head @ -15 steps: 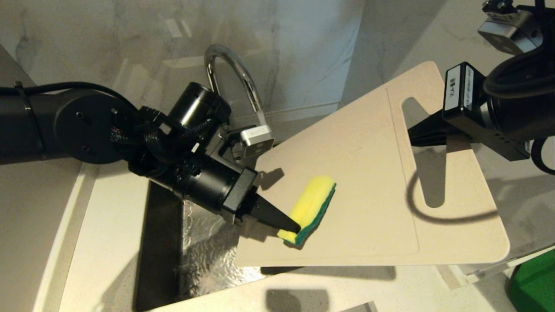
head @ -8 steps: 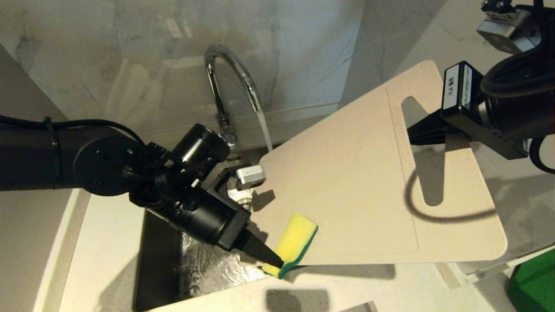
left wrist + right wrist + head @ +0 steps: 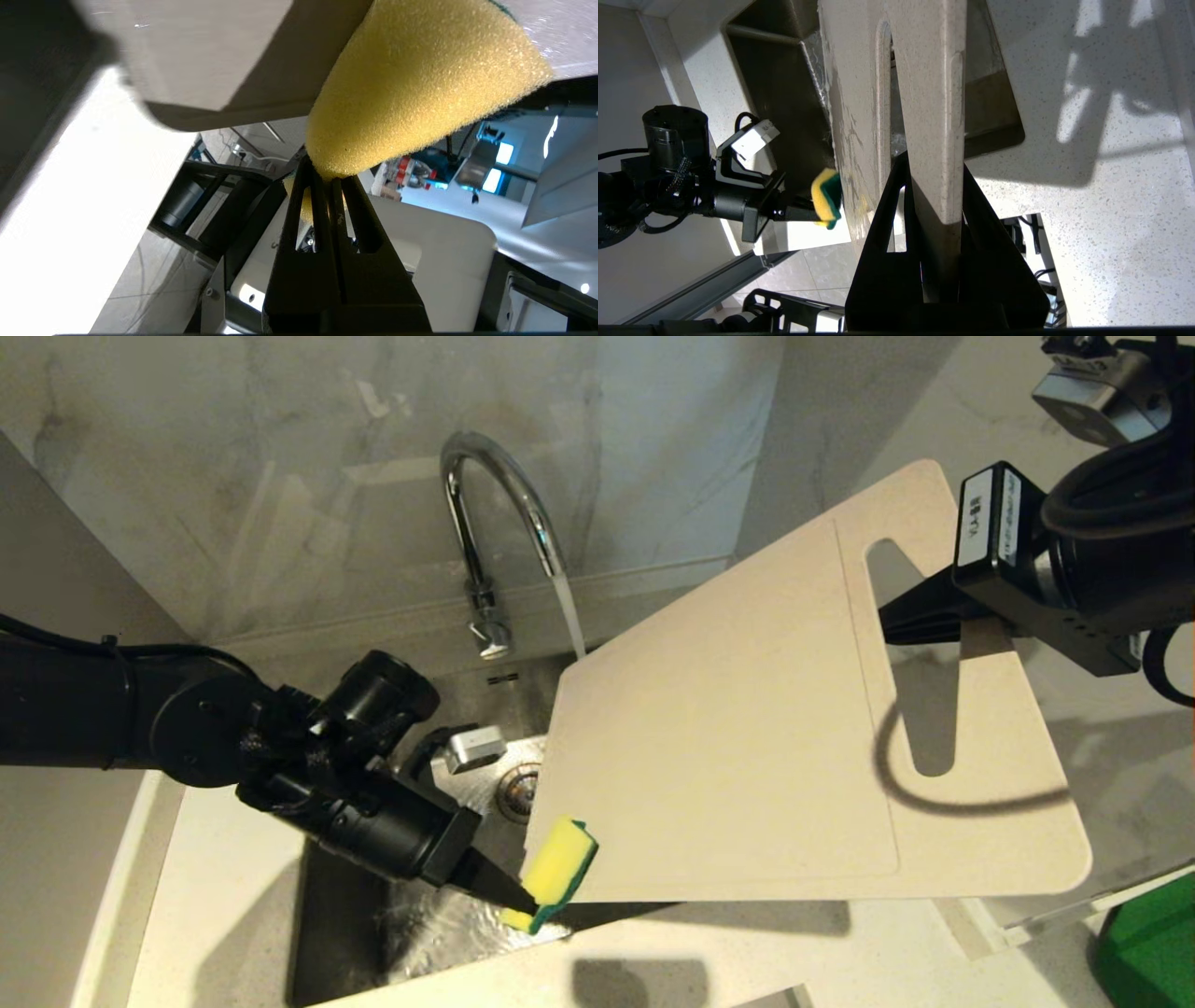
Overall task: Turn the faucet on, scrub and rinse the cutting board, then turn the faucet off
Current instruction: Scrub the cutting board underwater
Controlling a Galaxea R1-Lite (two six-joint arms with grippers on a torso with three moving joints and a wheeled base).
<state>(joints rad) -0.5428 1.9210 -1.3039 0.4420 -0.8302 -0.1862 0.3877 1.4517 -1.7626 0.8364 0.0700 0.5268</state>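
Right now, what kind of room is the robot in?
Most likely a kitchen. A chrome faucet runs water into a steel sink set in a pale speckled counter, with a marble-look wall behind. A cutting board is being scrubbed with a sponge.

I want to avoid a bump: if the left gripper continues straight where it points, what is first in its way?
Likely the cutting board: the left gripper, shut on the sponge, points toward its lower corner.
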